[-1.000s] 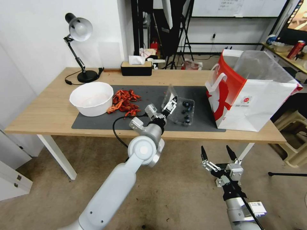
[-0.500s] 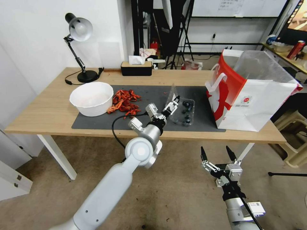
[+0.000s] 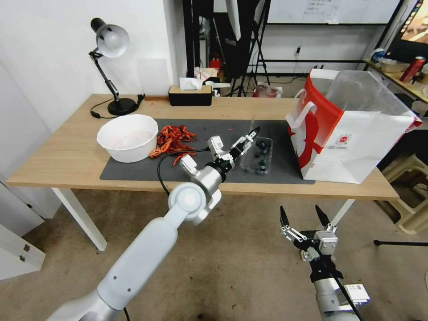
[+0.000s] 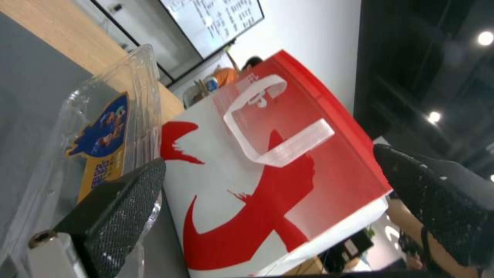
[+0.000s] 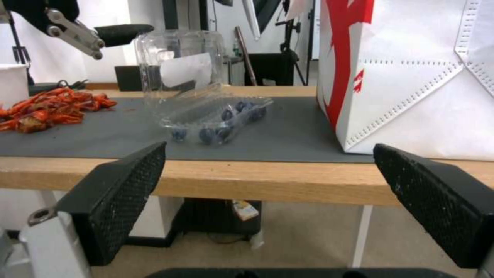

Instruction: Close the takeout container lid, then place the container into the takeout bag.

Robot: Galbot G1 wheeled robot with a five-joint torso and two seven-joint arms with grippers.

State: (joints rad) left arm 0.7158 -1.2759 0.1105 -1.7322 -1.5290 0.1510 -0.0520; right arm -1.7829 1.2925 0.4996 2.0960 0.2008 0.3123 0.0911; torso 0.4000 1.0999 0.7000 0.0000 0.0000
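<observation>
Since a second ago the left gripper (image 3: 248,139) has moved slightly up and to the right, nudging the clear lid (image 5: 180,69) from a lean toward the left to an upright stand over the box's left edge. Its fingers are spread apart, and one black pad (image 4: 121,208) lies against the lid's outer face beside the label; the other finger is out in the air toward the bag.

On the dark grey mat (image 3: 214,169), the takeout container (image 3: 258,156) sits open, right of centre on the wooden table (image 3: 62,156) and just left of the takeout bag (image 3: 356,142). Dark blueberries (image 5: 216,133) lie loose in its shallow base, a small scatter rather than a full layer. From the right wrist view the lid stands nearly vertical behind the berries, hinged along the left side.

Upright at the right end of the table, the takeout bag is red and white with its mouth open and a clear plastic liner (image 3: 361,91) rising out of the top. What is inside cannot be told.

Left on the mat is a white round bowl (image 3: 128,136), with a heap of red crayfish shells (image 3: 174,140) on the mat just beside it.

Low in front of the table's near edge, the right gripper (image 3: 304,217) hangs with its fingers wide apart, holding nothing.
</observation>
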